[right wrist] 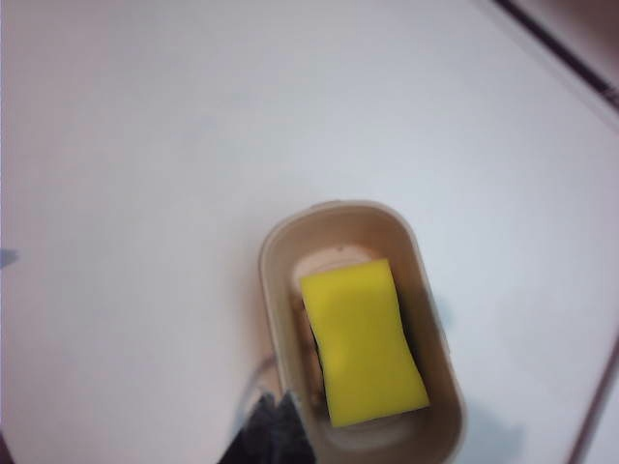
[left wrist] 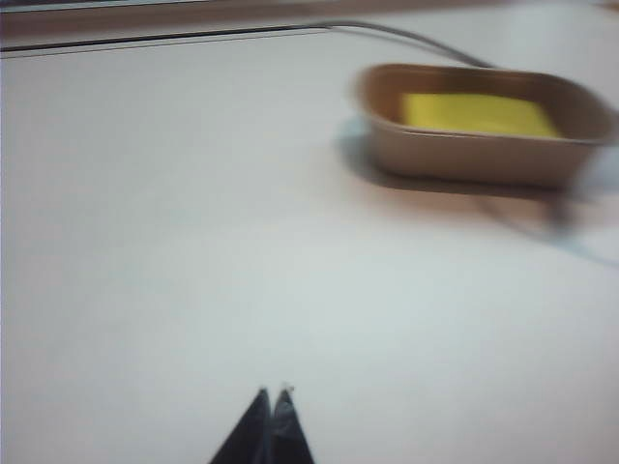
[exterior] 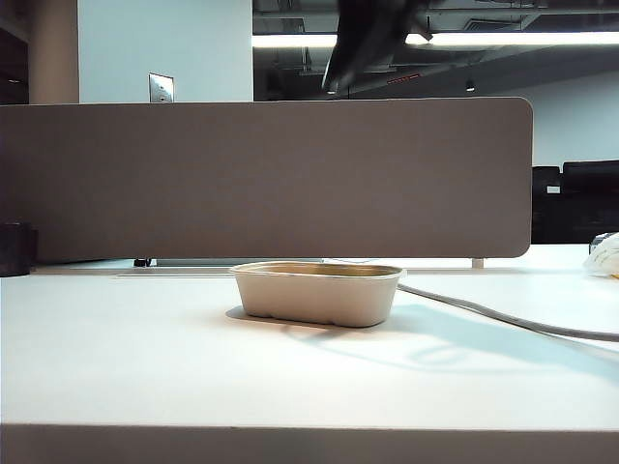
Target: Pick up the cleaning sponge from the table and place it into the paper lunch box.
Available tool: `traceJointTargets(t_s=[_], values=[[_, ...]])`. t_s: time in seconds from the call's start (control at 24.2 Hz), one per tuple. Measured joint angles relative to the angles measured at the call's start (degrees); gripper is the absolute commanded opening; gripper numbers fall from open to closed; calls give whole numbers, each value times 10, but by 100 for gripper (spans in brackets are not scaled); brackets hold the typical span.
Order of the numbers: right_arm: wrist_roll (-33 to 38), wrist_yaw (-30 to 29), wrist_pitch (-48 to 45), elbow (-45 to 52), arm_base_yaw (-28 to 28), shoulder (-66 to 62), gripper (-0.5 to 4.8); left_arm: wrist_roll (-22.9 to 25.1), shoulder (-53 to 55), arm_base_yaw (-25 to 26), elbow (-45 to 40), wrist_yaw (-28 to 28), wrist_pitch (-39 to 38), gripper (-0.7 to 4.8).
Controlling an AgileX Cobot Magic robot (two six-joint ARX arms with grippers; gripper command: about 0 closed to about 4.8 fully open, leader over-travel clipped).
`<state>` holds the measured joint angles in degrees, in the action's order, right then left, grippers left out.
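The right gripper (right wrist: 276, 411), clenched and empty, hangs above the paper lunch box (right wrist: 274, 253), where the cleaning sponge (right wrist: 361, 340) lies. The left gripper (left wrist: 270, 394), also clenched and empty, hovers over bare table (left wrist: 193, 222), the lunch box well ahead of it.

Both hand tips (left wrist: 271, 425) (right wrist: 274, 430) in view; left wrist view blurred.

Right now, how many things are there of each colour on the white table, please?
Yellow: 1, the cleaning sponge, lying in the box
Beige-tan: 1, the paper lunch box
Grey: 1, the cable
Black: 1, a dark object at the far left edge
White: 1, a crumpled item at the far right edge
Total: 5
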<state>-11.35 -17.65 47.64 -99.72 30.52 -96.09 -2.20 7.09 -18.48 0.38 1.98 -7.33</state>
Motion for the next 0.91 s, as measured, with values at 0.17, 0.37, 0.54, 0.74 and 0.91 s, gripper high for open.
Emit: traceJointTargets(t_s=[0.17,0.37,0.54,0.74,0.91], values=[[29,4,-13,27,3,79,-5,0,-4,103,0,2,0,-5],[64,61,-79,110,16,186,-5,0,-59,188,0,2,-2,-5],[106,83,-175,221,14,276,-5,0,-70,222,0,0,2,-5],[120,112,-230,324,15,350,-5,0,-70,216,0,4,1,-5],[137,116,-292,415,15,404,-5,0,-70,214,0,6,1,-5]])
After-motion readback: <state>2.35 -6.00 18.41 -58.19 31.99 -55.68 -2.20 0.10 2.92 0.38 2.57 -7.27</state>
